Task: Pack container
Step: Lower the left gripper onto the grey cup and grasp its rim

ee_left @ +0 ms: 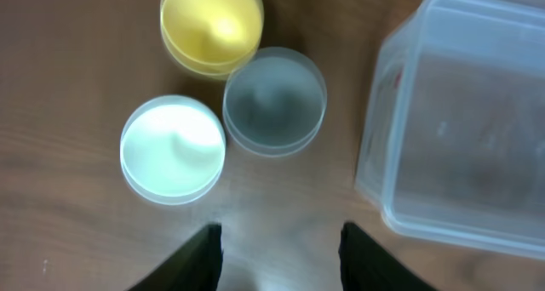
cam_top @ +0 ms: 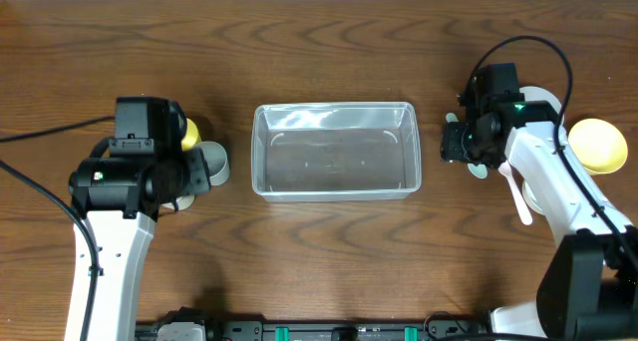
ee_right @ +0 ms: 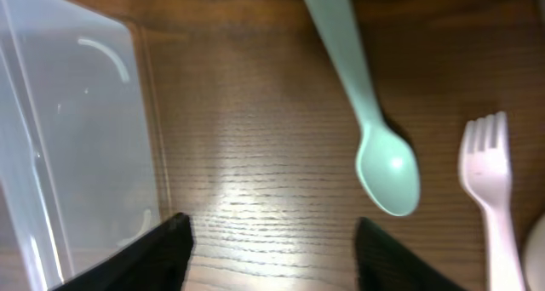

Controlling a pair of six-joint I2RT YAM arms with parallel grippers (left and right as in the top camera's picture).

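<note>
The clear plastic container [cam_top: 334,109] stands empty at the table's middle. It also shows in the left wrist view [ee_left: 379,146] and the right wrist view [ee_right: 143,112]. My left gripper [ee_left: 281,250] is open and empty above bare table, just short of a white cup [ee_left: 173,149], a grey cup [ee_left: 274,100] and a yellow cup [ee_left: 211,27]. My right gripper [ee_right: 272,248] is open and empty over bare wood between the container's right end and a mint spoon [ee_right: 387,168]. A white fork [ee_right: 492,180] lies right of the spoon.
In the overhead view the left arm covers most of the cups; the yellow cup [cam_top: 189,134] and the grey cup [cam_top: 215,164] peek out. A yellow bowl [cam_top: 596,145] sits at the far right, with the white fork [cam_top: 516,186] beside the right arm.
</note>
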